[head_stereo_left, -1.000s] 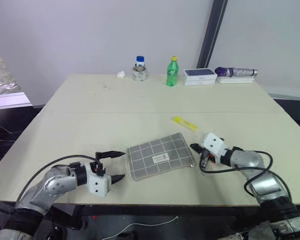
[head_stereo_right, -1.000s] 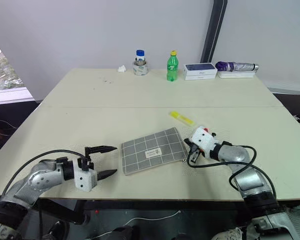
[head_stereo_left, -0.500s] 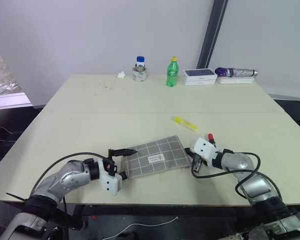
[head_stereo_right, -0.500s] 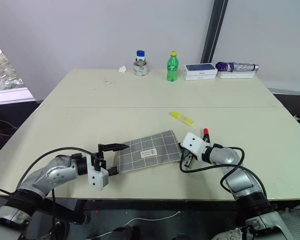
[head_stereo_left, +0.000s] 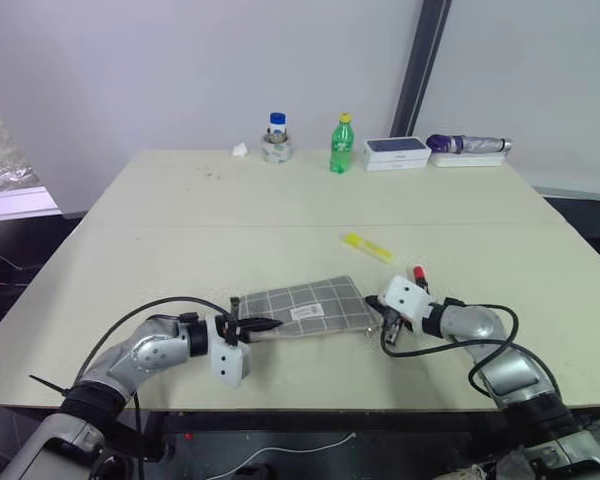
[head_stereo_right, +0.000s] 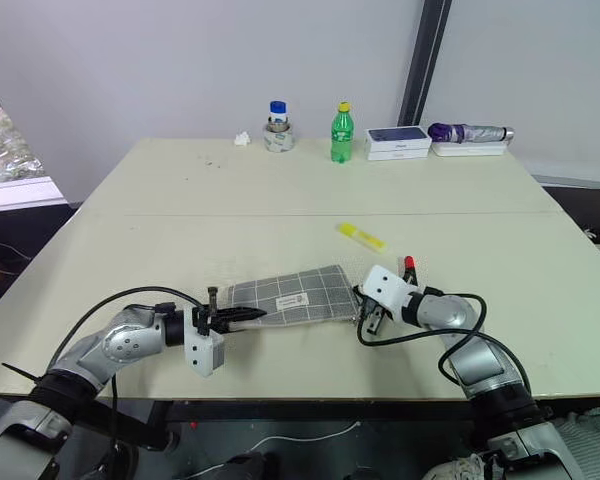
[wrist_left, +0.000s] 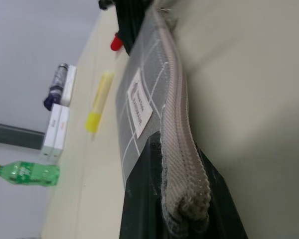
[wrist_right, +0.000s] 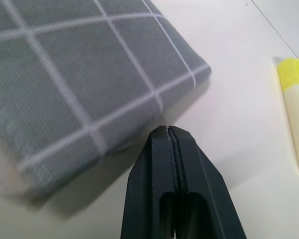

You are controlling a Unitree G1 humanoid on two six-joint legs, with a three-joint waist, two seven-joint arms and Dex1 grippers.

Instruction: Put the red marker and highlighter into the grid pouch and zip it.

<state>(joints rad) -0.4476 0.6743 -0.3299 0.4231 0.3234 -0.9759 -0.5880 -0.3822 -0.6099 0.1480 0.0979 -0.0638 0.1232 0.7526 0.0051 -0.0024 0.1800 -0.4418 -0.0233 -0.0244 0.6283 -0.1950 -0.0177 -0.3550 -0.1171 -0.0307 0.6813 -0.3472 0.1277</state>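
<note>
- Pale beige table (head_stereo_left: 180,210) under a grey wall; along its far edge a small jar (head_stereo_left: 276,140), a green bottle (head_stereo_left: 338,146), white boxes (head_stereo_left: 397,152) and a purple umbrella (head_stereo_left: 468,144).
- Grid pouch (head_stereo_left: 310,305) near the front edge, centre, left end raised off the tabletop.
- Left gripper (head_stereo_left: 248,327) at the pouch's nine o'clock end, fingers pinched on the zipper edge (wrist_left: 182,164); in the left wrist view, fabric squeezed between the two black fingers (wrist_left: 142,209).
- Right gripper (wrist_right: 172,132) at the pouch's three o'clock corner, fingers pressed together; possibly a thin zipper pull nipped at the tips, too fine to confirm.
- Highlighter (head_stereo_left: 369,246) lying loose on the table at one o'clock from the pouch, well apart from it.
- Red marker (head_stereo_left: 418,274) at two o'clock from the pouch, just behind the right wrist, only its red end showing.
</note>
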